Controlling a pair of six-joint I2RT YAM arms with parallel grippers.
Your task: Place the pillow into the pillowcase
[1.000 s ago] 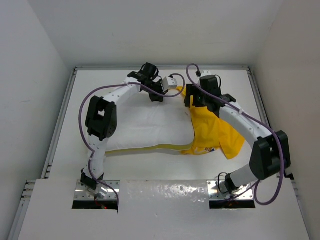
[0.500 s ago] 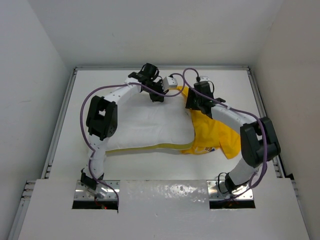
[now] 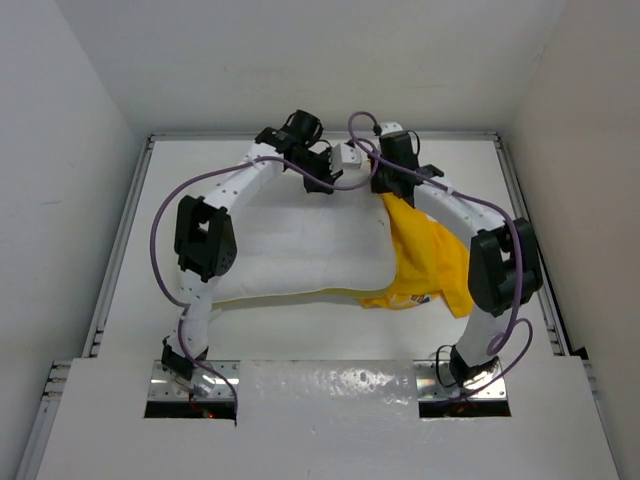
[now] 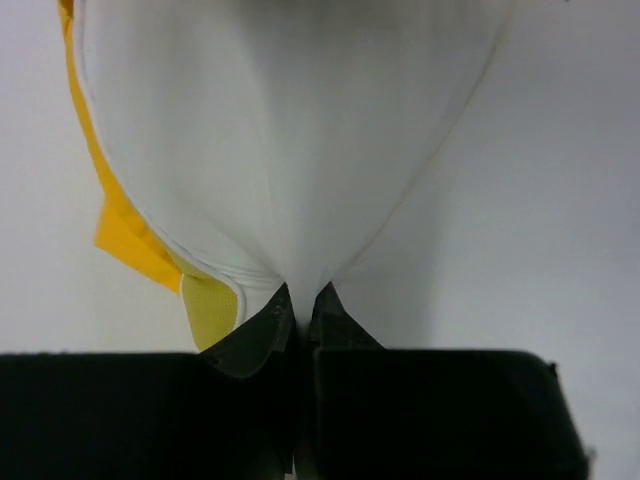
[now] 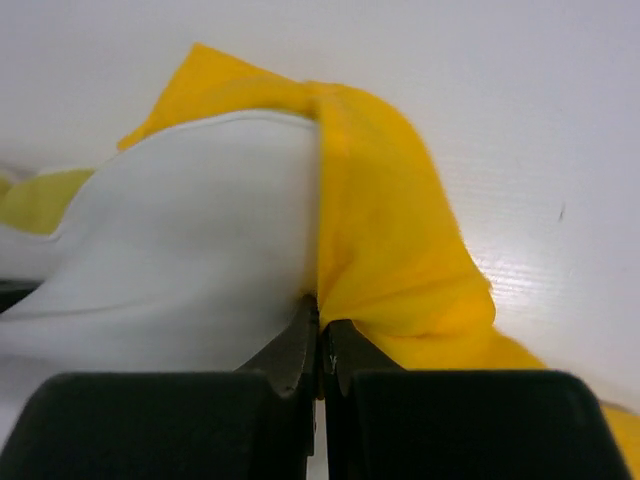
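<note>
The white puffy pillow lies across the middle of the table, a yellow band along its near edge. The yellow pillowcase covers its right end. At the pillow's far edge, my left gripper is shut on a pinch of white pillow fabric; its jaws meet on it, with yellow fabric to the left. Just to the right, my right gripper is shut on the pillowcase's edge, right beside the white pillow.
White walls enclose the table on the left, back and right. A raised rail runs along the left side and another along the right. Purple cables loop over both arms near the grippers.
My right gripper has gone from open to shut on the pillowcase's edge, and its arm has swung back and left toward the left gripper. The left gripper has moved slightly toward the back.
</note>
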